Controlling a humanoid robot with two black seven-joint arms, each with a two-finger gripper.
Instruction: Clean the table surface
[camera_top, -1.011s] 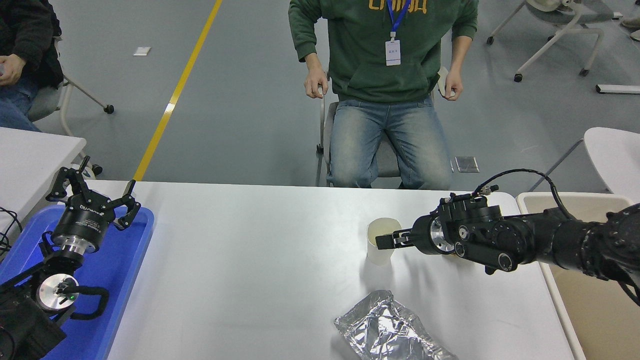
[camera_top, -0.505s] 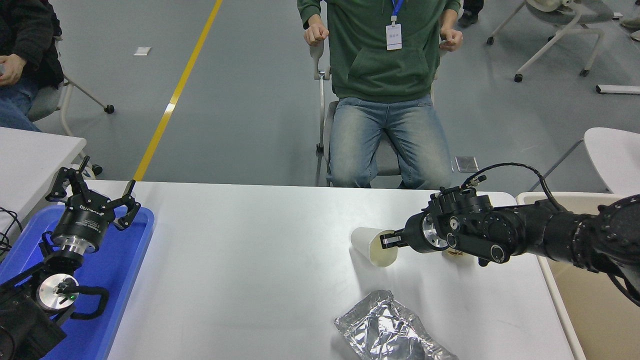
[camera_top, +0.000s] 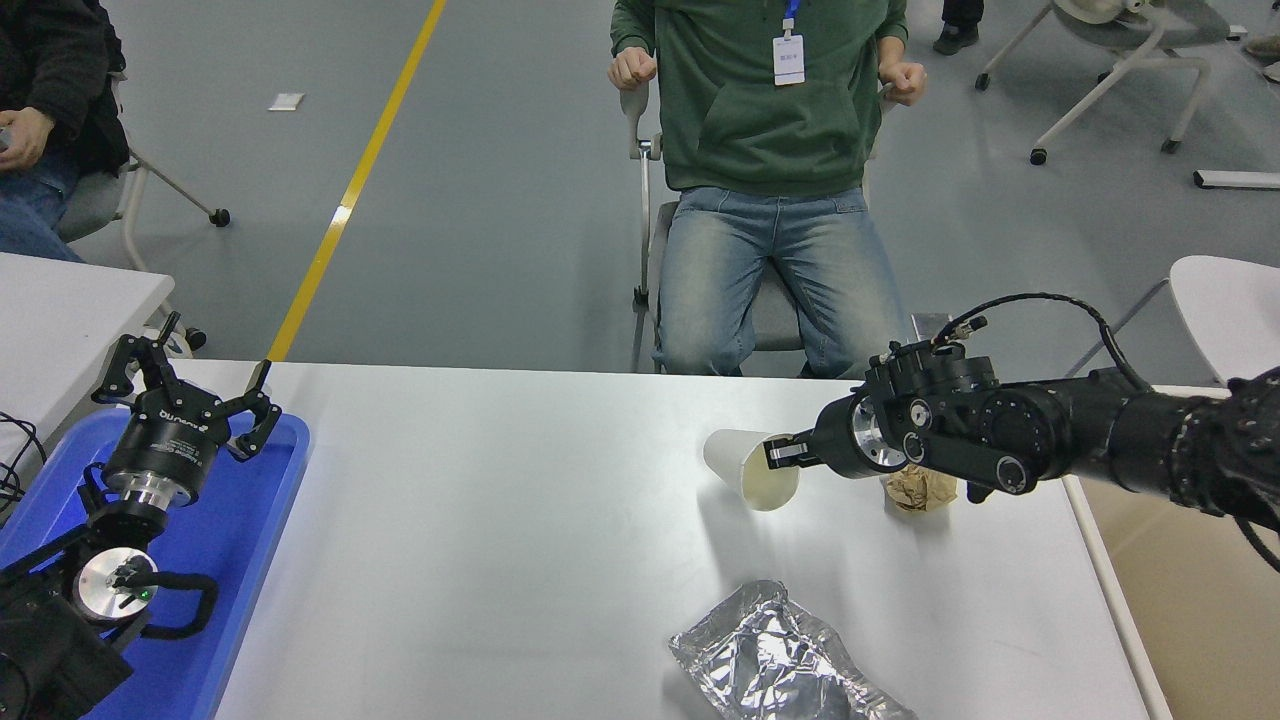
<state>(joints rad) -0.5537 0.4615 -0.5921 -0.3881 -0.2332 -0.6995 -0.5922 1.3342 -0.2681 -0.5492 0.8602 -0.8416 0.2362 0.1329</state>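
Note:
The table surface (camera_top: 500, 540) is a wide white top. A white paper cup (camera_top: 748, 470) hangs tilted on its side above the table, mouth toward me, with my right gripper (camera_top: 782, 452) shut on its rim. A crumpled brown paper ball (camera_top: 920, 489) lies on the table below the right wrist. A crumpled silver foil bag (camera_top: 780, 658) lies near the front edge. My left gripper (camera_top: 188, 393) stands open, parked over the blue tray at the lower left.
A blue tray (camera_top: 250, 560) sits at the table's left end. A beige bin (camera_top: 1180, 600) stands just past the right edge. A person in a green hoodie (camera_top: 770, 90) sits at the far side. A small white table (camera_top: 60, 310) is at the left.
The cup went from upright on the table to tilted and lifted in my right gripper. The right arm rose slightly, uncovering the brown paper ball. The person sat back.

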